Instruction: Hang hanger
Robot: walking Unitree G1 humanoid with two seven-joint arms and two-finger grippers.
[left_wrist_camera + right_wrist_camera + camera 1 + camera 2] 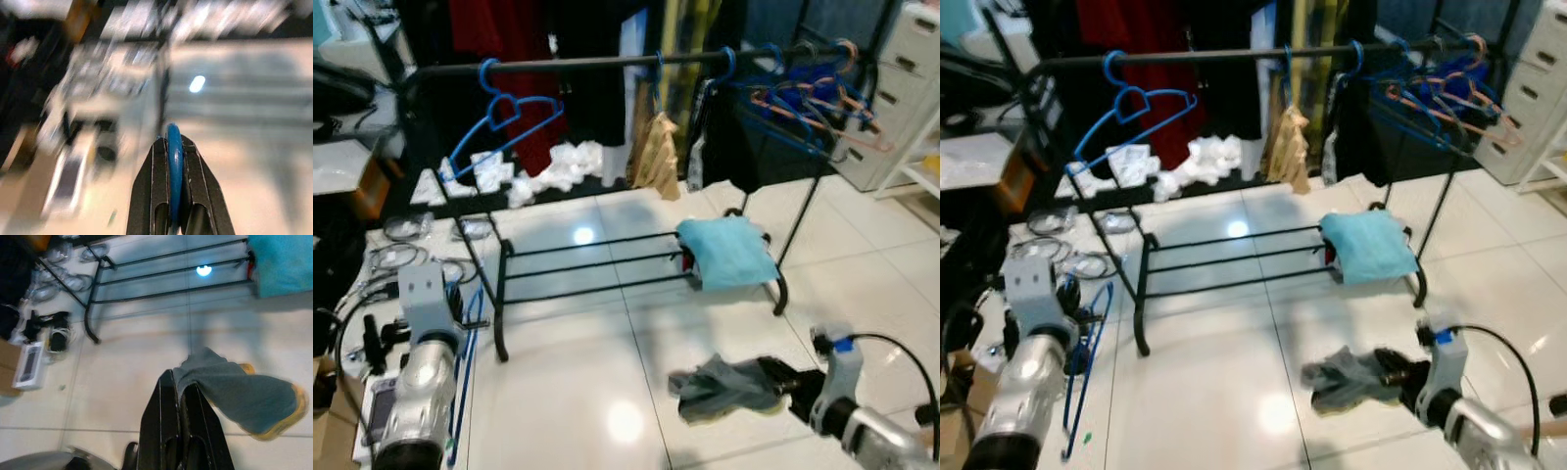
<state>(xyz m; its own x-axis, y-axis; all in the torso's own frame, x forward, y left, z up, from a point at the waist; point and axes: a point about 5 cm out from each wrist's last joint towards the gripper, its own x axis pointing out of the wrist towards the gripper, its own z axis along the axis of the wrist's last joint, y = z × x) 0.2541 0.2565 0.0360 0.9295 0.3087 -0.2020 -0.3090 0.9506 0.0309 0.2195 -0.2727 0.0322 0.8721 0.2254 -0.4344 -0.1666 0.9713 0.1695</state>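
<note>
My left gripper is shut on the thin rim of a blue hanger. That hanger dangles beside my left arm, low over the floor at the left. The black clothes rail runs across the top of the rack ahead, well above and beyond it. Another blue hanger hangs tilted on the rail's left part. My right gripper is shut on a grey garment with a yellow edge, held low at the front right.
Several blue and orange hangers crowd the rail's right end, with dark clothes and a tan garment beside them. A teal cloth lies on the rack's low shelf bars. Cables and boxes clutter the left floor. White drawers stand at the right.
</note>
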